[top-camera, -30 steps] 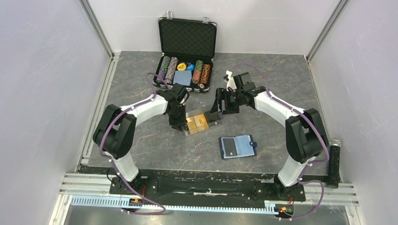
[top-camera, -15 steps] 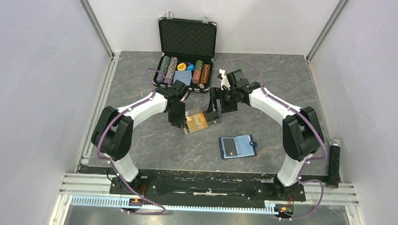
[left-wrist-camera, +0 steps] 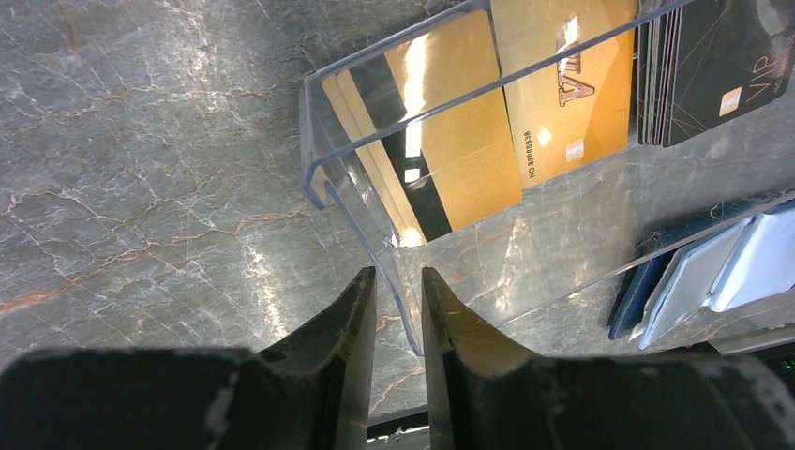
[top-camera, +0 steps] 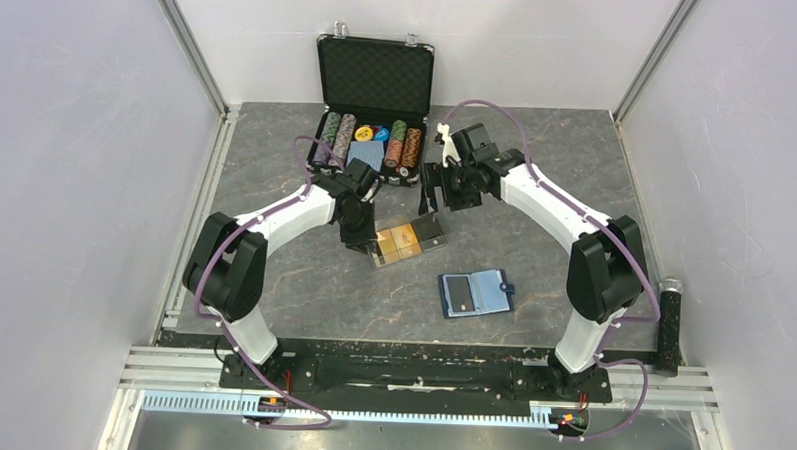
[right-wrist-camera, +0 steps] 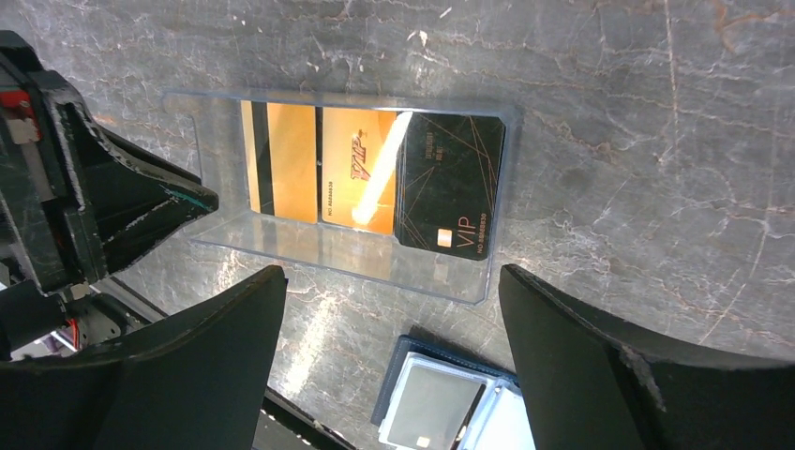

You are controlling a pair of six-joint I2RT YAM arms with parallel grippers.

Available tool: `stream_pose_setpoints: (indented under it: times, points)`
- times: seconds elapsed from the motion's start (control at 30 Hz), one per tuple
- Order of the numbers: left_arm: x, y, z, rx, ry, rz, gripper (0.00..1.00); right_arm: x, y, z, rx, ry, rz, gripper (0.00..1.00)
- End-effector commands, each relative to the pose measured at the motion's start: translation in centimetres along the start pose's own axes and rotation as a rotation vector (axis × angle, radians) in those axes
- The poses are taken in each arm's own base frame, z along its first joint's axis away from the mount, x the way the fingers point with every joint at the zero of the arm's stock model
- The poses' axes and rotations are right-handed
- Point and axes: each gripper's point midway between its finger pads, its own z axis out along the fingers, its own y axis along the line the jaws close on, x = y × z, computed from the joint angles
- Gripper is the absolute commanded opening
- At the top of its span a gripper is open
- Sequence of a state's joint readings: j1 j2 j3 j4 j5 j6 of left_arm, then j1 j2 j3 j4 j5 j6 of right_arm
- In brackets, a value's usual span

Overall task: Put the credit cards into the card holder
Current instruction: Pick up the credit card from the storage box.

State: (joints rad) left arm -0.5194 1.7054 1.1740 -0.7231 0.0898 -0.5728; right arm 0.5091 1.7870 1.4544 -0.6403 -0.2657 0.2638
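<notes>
A clear tray [top-camera: 376,259] at mid-table holds gold-orange credit cards [top-camera: 399,243] and dark cards [top-camera: 429,229]. My left gripper [top-camera: 362,239] is slightly open around the tray's left end wall; the wall stands between its fingers [left-wrist-camera: 361,319] in the left wrist view. The gold cards [left-wrist-camera: 469,141] and dark cards [left-wrist-camera: 712,66] lie beyond. My right gripper [top-camera: 434,196] is wide open and empty above the tray's far side, looking down on the tray [right-wrist-camera: 492,281]. The navy card holder [top-camera: 487,291] lies open near the tray, a dark card [top-camera: 459,292] in its left pocket; it also shows in the right wrist view [right-wrist-camera: 441,403].
A black briefcase [top-camera: 370,114] of poker chips stands open at the back, just behind both grippers. A black cylinder [top-camera: 668,324] lies at the right front edge. Enclosure walls close in the left, right and back sides.
My right gripper has lifted off the tray's right end and moved back toward the briefcase, still open. The left gripper and the tray have stayed in place.
</notes>
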Motion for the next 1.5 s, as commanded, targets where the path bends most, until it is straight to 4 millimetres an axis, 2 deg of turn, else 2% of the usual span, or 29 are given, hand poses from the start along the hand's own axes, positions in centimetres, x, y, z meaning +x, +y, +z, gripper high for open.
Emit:
stream_pose_setpoints:
  times: [0.0,0.1,0.23,0.4,0.6,0.8,1.03,1.17,1.3,1.47]
  points:
    - [-1.3,-0.6,-1.5,0.042,-0.065,0.010,0.31,-2.3,1.0,-1.7,0.019,-0.059,-0.071,0.87]
    - [-1.1,0.0,-1.5,0.044,-0.061,-0.006,0.33,-2.2,1.2,-1.4,0.014,-0.048,-0.081,0.87]
    - [-0.8,0.8,-1.6,0.040,-0.050,-0.013,0.33,-1.6,2.8,-0.1,-0.067,-0.034,-0.094,0.84]
    - [-0.7,1.2,-1.2,0.056,-0.034,-0.027,0.32,-0.6,5.3,2.5,-0.180,0.011,-0.080,0.69]
    - [-0.7,0.6,0.1,0.095,-0.021,-0.054,0.31,0.7,7.0,5.5,-0.235,0.065,-0.083,0.63]
    - [-1.0,-0.4,0.8,0.143,-0.016,-0.076,0.31,2.7,5.7,7.9,-0.174,0.112,-0.099,0.60]
    - [-1.6,-0.7,0.9,0.158,-0.027,-0.103,0.35,4.5,5.0,9.7,-0.159,0.144,-0.097,0.55]
    - [-1.1,-0.6,1.9,0.153,-0.001,-0.112,0.29,5.1,4.9,10.6,-0.152,0.159,-0.102,0.50]
    - [-0.9,-0.6,2.2,0.157,0.006,-0.118,0.24,6.0,3.7,11.6,-0.097,0.181,-0.104,0.44]
    - [-0.6,-0.6,2.5,0.164,0.017,-0.121,0.19,7.2,3.8,12.4,-0.100,0.215,-0.107,0.42]
